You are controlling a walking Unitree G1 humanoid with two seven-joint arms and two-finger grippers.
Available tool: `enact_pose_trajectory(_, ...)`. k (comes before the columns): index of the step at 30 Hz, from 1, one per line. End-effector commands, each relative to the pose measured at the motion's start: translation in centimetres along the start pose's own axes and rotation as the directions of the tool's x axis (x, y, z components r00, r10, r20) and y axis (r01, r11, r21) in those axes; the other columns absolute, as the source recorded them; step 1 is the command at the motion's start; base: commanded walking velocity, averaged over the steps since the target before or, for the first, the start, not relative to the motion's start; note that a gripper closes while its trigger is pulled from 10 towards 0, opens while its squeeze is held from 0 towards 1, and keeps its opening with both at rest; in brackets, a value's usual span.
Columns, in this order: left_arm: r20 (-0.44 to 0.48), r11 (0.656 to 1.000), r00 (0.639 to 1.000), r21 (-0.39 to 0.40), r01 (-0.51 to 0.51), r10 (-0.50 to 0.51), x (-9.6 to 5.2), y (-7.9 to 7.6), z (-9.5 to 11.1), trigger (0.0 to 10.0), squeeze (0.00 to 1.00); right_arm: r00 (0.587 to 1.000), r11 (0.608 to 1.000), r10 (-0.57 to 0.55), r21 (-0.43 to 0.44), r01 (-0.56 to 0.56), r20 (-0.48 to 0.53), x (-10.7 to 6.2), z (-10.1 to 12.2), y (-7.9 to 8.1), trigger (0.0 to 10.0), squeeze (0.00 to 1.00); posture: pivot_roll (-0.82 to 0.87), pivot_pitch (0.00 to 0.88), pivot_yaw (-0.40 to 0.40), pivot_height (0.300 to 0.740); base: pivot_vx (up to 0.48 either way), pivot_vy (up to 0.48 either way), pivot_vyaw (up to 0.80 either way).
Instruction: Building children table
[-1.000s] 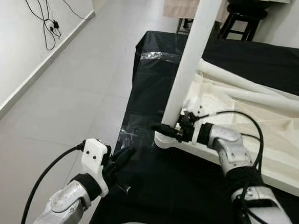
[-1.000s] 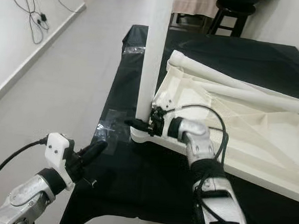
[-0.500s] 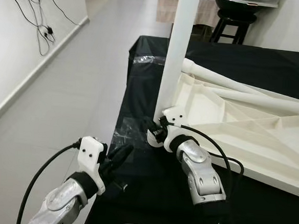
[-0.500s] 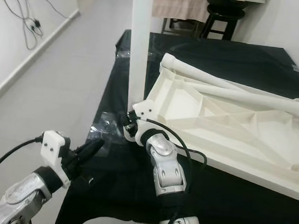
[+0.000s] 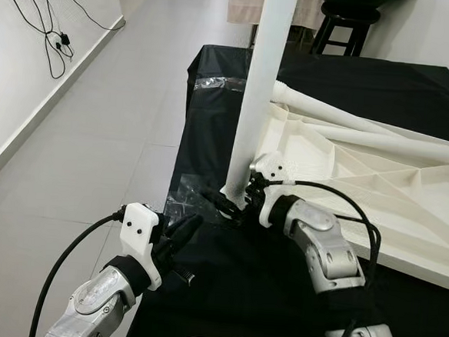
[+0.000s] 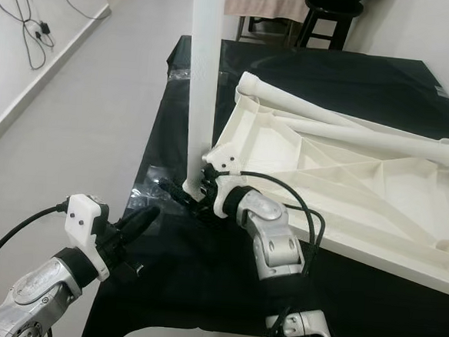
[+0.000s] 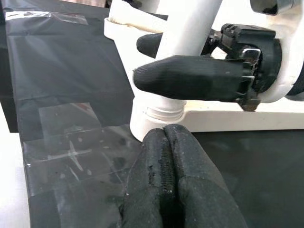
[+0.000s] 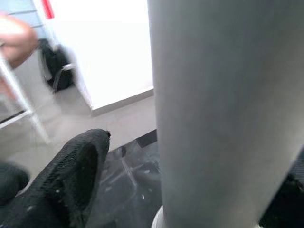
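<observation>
Left wrist view: our left gripper [image 7: 165,137] is pinched shut, holding nothing. Just ahead, our right gripper [image 5: 223,205] spreads wide around the white table leg [image 5: 254,101], standing on the upturned tabletop [image 5: 377,187].

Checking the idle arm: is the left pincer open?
No, in the left wrist view the left pincer's two black fingers are pressed together, no gap.
</observation>
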State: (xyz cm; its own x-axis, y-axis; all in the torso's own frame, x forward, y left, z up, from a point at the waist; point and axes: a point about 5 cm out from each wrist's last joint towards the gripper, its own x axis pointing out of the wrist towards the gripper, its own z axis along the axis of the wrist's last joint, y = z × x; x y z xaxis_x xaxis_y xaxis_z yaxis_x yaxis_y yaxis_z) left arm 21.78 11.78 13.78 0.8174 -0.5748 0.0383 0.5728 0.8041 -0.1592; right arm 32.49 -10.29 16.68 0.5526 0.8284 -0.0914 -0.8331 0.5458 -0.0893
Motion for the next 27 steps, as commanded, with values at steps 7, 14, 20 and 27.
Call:
enact_pose_trajectory(7,-0.016,1.0,1.0,-0.002,-0.005,0.005,0.0,-0.3,-0.5,10.0,0.0,0.976,0.976,0.217,0.009,-0.217,-0.018,0.4,0.4,-2.2,10.0,0.0,0.07,0.096,-0.05,0.74,0.0,0.0,0.0)
enact_pose_trajectory(14,-0.018,1.0,1.0,-0.003,-0.003,0.003,-0.1,-0.4,-0.5,10.0,0.0,0.986,0.983,0.166,0.084,-0.164,-0.02,-0.5,0.5,-5.1,0.0,0.0,0.08,0.096,-0.049,0.74,0.0,0.0,0.0)
enact_pose_trajectory(20,-0.017,1.0,1.0,-0.004,-0.005,0.005,-0.2,-0.5,-0.5,10.0,0.0,0.989,0.983,0.146,0.113,-0.145,-0.003,-1.8,0.3,-6.2,0.0,0.0,0.07,0.104,-0.043,0.74,0.0,0.0,0.0)
enact_pose_trajectory(27,-0.019,1.0,1.0,-0.009,-0.002,0.001,-0.2,-0.5,-0.5,10.0,0.0,0.993,0.986,0.122,0.112,-0.12,-0.009,-3.1,-1.2,-6.1,0.0,0.0,0.05,0.103,-0.038,0.74,0.0,0.0,0.0)
